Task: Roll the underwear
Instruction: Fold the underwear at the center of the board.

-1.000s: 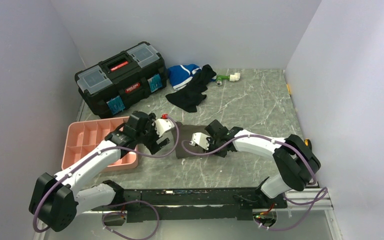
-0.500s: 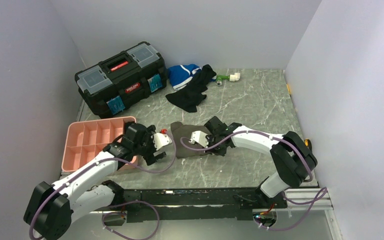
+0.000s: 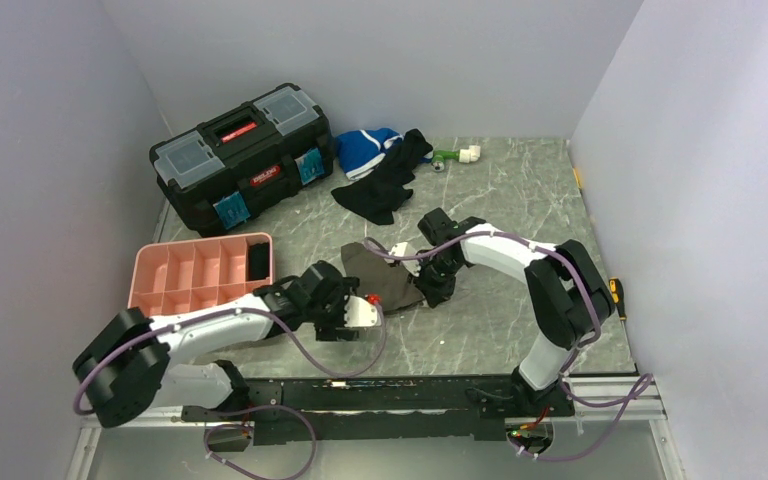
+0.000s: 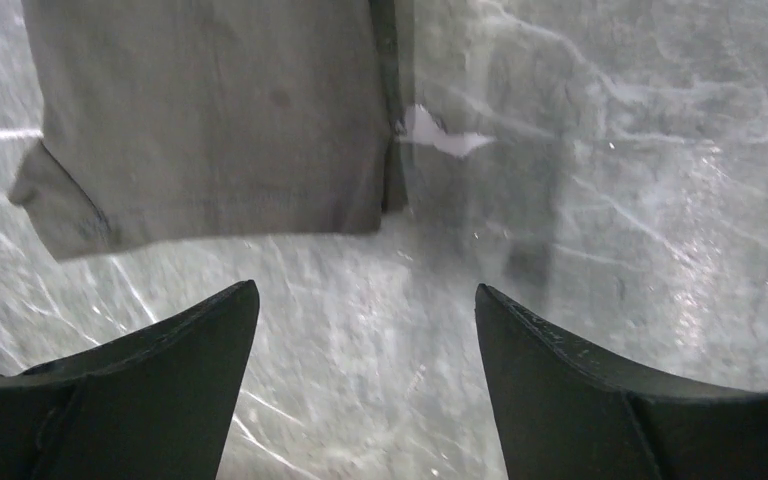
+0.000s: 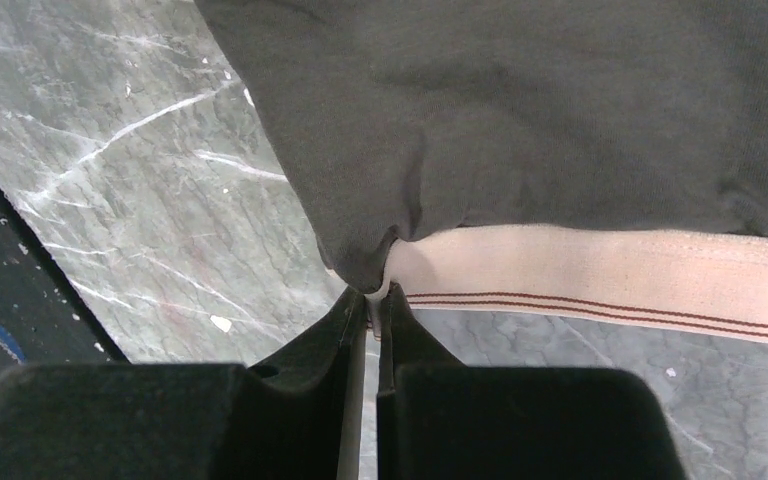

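**Underwear** [image 3: 380, 272]: dark grey-brown, with a beige waistband [image 5: 610, 270] carrying two thin dark-red lines. It lies spread on the table [image 3: 505, 205] between the two sets of jaws. From the right jaws it extends ahead and to both sides, and the waistband runs off to the right of the tips.

**Right gripper** [image 5: 372, 296]: the jaws are all but closed, pinching the corner where the dark fabric folds over the waistband's end. The cloth bunches slightly just ahead of the tips.

**Left gripper** [image 4: 365, 300]: the jaws are wide apart with nothing between them and bare table under the gap. The underwear's near edge lies just ahead of the left finger without touching it. A small white patch [image 4: 440, 132] sits ahead of the gap at the fabric's right edge; what it is cannot be told.

**Tray** [image 3: 200, 242]: pink and compartmented, to the left of the left jaws. A dark item [image 3: 258, 262] sits in its far right compartment.

**Toolbox** [image 3: 240, 155], **black garment** [image 3: 380, 190], **blue garment** [image 3: 365, 150]: all well beyond both jaws, at the table's back.
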